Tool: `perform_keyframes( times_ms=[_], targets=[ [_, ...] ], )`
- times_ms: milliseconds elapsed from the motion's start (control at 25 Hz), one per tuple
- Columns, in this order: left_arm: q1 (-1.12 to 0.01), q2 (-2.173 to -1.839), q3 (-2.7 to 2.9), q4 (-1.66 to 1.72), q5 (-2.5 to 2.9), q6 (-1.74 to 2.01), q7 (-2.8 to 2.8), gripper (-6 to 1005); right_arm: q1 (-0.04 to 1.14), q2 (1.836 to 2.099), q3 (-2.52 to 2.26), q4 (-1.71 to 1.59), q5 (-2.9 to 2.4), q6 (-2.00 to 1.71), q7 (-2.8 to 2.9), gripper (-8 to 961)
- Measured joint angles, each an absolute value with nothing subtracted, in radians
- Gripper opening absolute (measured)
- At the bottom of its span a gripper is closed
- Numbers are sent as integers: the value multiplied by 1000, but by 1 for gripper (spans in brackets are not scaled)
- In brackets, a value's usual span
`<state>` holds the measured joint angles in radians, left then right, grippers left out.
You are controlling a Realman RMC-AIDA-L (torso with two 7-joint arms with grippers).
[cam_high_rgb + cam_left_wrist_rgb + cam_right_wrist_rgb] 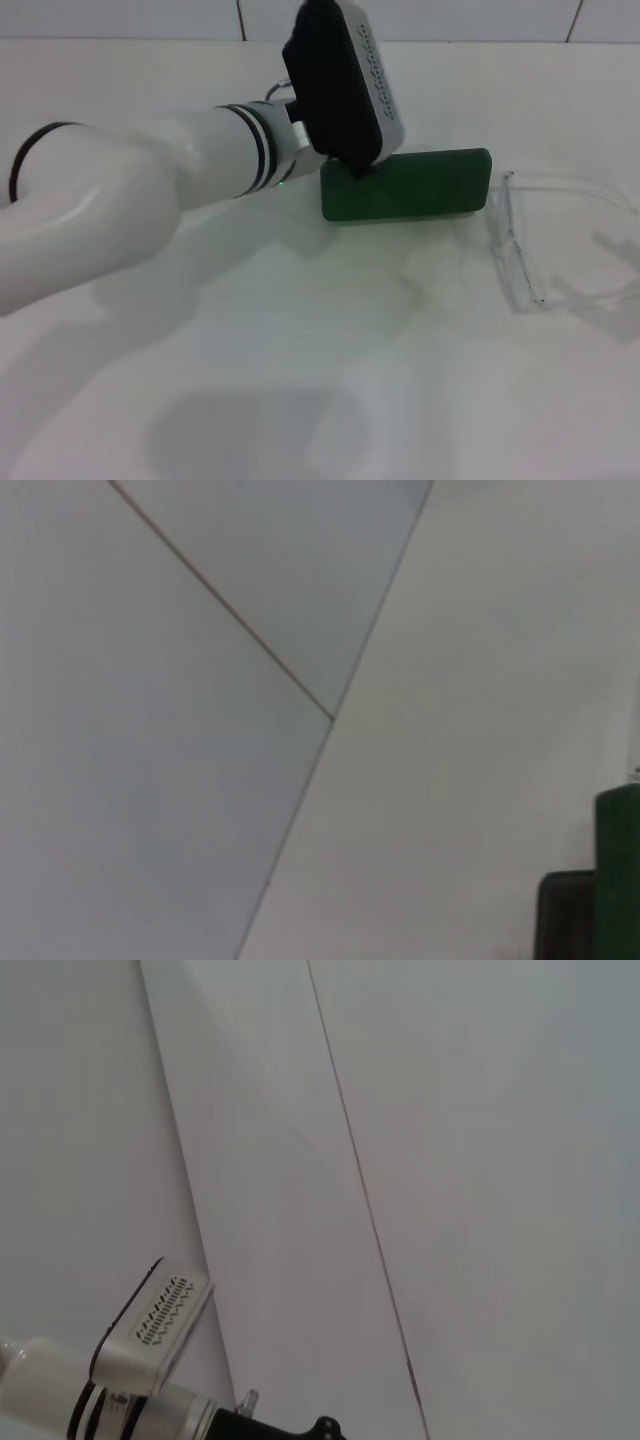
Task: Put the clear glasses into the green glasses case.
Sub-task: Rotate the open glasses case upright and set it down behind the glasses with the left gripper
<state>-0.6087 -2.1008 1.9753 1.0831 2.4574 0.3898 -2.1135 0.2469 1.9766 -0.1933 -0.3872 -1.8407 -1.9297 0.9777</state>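
The green glasses case (420,185) lies at the middle back of the white table, its long side facing me, and its lid is partly open. My left gripper (362,168) is shut on the case's lid and is opening it, and its black body hides the left corner. In the left wrist view an edge of the green glasses case (620,865) shows with a dark part beside it. The clear glasses (560,240) lie on the table just right of the case, arms pointing to the right. My right gripper is out of view.
The table top (300,380) is white, and a tiled wall (450,18) runs behind it. My left arm (150,200) stretches across the left half of the table. Its wrist (150,1335) also shows in the right wrist view.
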Motion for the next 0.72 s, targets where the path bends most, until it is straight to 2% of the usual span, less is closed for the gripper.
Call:
perform_keyframes(
  times_ms=[280,720],
  targets=[
    [-646,-2101,2003,1055,2457,438,-2115,82,249,1977,-196,-381,-1841,-1923,977,872],
    [-634,-2099,2020,1081,2458,464,-2112,82,247,1977,-198,-373,-1841,-1904,976,873]
  ],
)
